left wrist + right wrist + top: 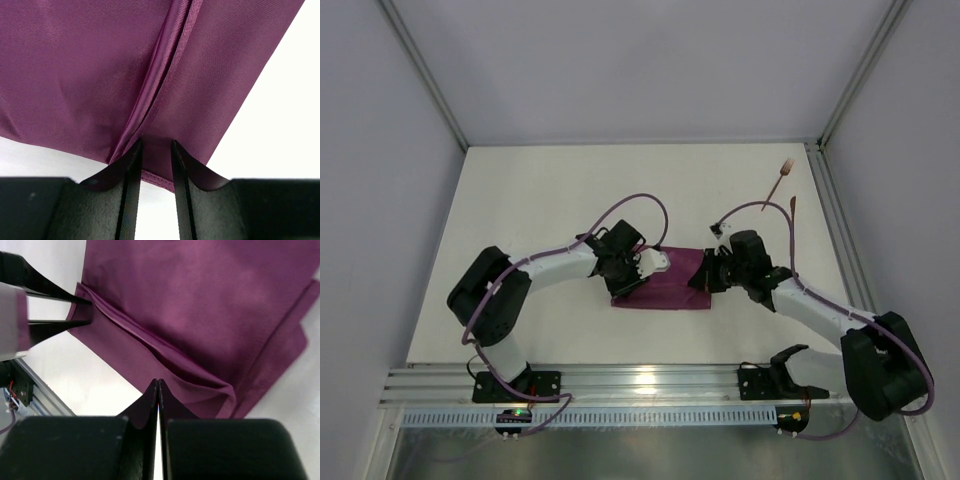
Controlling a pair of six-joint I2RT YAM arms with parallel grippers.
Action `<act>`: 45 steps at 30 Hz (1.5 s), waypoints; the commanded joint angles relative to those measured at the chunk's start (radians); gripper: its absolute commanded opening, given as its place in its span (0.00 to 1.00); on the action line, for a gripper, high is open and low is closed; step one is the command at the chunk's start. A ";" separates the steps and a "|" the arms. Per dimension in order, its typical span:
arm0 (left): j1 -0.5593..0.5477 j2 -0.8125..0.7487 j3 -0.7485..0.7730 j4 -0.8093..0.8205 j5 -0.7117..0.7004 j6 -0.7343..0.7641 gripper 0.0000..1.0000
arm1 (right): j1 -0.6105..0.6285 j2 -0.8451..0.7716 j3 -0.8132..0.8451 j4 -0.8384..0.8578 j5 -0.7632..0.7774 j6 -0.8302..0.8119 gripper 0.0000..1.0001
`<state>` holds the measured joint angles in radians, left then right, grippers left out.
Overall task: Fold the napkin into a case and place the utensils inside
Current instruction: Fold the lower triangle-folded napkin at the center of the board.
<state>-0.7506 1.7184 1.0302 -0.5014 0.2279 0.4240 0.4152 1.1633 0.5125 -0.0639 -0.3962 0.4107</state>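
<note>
The plum napkin [667, 286] lies partly folded, with a flap along its near side, at mid table, between my two grippers. My left gripper [638, 272] is at its left end. In the left wrist view its jaws [155, 145] stand apart, astride the hemmed edge of the napkin [75, 65]. My right gripper [705, 275] is at the napkin's right end. Its jaws [159, 382] are pressed shut at the edge of the napkin [200, 300], with no cloth seen between them. The fork [779, 182] and the knife [792, 216] lie far right, apart from the cloth.
The left gripper's fingers [50, 290] show at the top left of the right wrist view. A metal rail [640, 385] runs along the near edge of the table. Grey walls close in the white table [540, 200] on three sides. Purple cables loop over both arms.
</note>
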 commanded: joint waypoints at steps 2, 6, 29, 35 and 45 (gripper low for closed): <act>0.002 0.024 0.048 0.009 0.005 0.007 0.32 | 0.042 0.134 -0.005 0.307 -0.055 0.106 0.03; 0.002 0.030 0.064 0.012 0.005 0.007 0.33 | 0.040 0.223 0.001 0.346 -0.044 0.125 0.03; 0.130 -0.082 0.157 -0.106 0.183 -0.077 0.54 | -0.012 0.299 -0.137 0.417 0.060 0.206 0.03; 0.165 -0.013 0.172 -0.156 0.175 -0.068 0.53 | -0.012 0.311 -0.132 0.437 0.034 0.197 0.03; 0.165 0.089 0.148 -0.206 0.242 -0.033 0.52 | -0.013 0.309 -0.131 0.450 0.019 0.178 0.03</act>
<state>-0.5850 1.7908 1.1805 -0.6811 0.4232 0.3782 0.4072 1.4597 0.3889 0.3725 -0.3878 0.6220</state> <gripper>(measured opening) 0.537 0.031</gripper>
